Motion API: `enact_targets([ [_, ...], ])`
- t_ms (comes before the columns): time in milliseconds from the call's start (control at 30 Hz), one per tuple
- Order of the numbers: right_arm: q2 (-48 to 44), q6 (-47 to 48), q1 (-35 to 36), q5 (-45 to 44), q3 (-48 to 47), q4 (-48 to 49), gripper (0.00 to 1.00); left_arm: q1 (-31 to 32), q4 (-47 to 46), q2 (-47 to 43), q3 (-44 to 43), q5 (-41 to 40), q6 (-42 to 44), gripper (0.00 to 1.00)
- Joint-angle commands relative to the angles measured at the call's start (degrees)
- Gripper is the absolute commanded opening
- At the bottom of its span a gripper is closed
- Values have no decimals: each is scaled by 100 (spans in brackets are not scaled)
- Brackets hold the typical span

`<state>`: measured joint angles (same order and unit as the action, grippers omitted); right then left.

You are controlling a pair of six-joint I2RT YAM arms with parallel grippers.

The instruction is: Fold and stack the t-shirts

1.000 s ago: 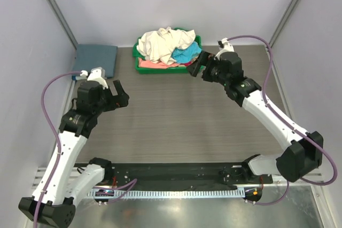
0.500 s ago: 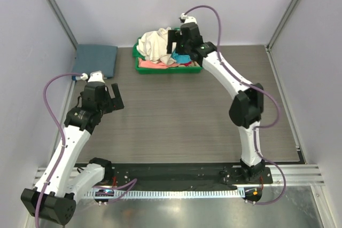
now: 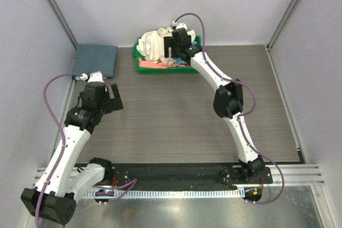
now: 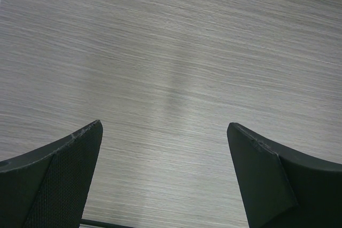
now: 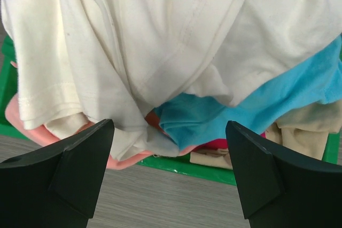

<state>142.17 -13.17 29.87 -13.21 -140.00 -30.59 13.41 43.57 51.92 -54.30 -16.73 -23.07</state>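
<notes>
White, black-jointed left arm (image 3: 67, 145) and right arm (image 3: 206, 73) trail purple cables (image 3: 46, 93); black fingers (image 4: 53, 185) appear mesh-textured inside.

A grey wood-grain table (image 3: 171, 116) filled the middle of the overhead view. A green plastic tray (image 3: 160, 70) sat at its 12 o'clock edge, near a pale lilac wall (image 3: 133, 4). At 6 o'clock, a black plate (image 3: 171, 173) and a silver rail (image 3: 176, 191) ran along the near edge.
</notes>
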Motion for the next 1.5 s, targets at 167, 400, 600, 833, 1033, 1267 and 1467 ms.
enact_targets([
  [167,21,122,160,-103,-361,782,87,-84,-42,11,-89,29,110,100],
  [400,276,86,204,-164,-431,932,82,-110,-42,-7,-89,56,110,100],
  [600,540,95,204,-164,-721,1160,58,-154,-33,11,-89,100,101,100],
  [833,110,332,397,-260,-440,1591,1,-181,-24,28,-72,126,110,100],
  [1033,-1003,912,906,-410,-396,1714,1,-181,-24,81,-72,91,101,100],
  [1267,-2883,913,1372,-674,505,1749,1,-181,-7,152,-72,74,92,100],
  [1467,-4810,88,1619,-1630,3777,2257,1,-181,11,125,-72,21,75,100],
])
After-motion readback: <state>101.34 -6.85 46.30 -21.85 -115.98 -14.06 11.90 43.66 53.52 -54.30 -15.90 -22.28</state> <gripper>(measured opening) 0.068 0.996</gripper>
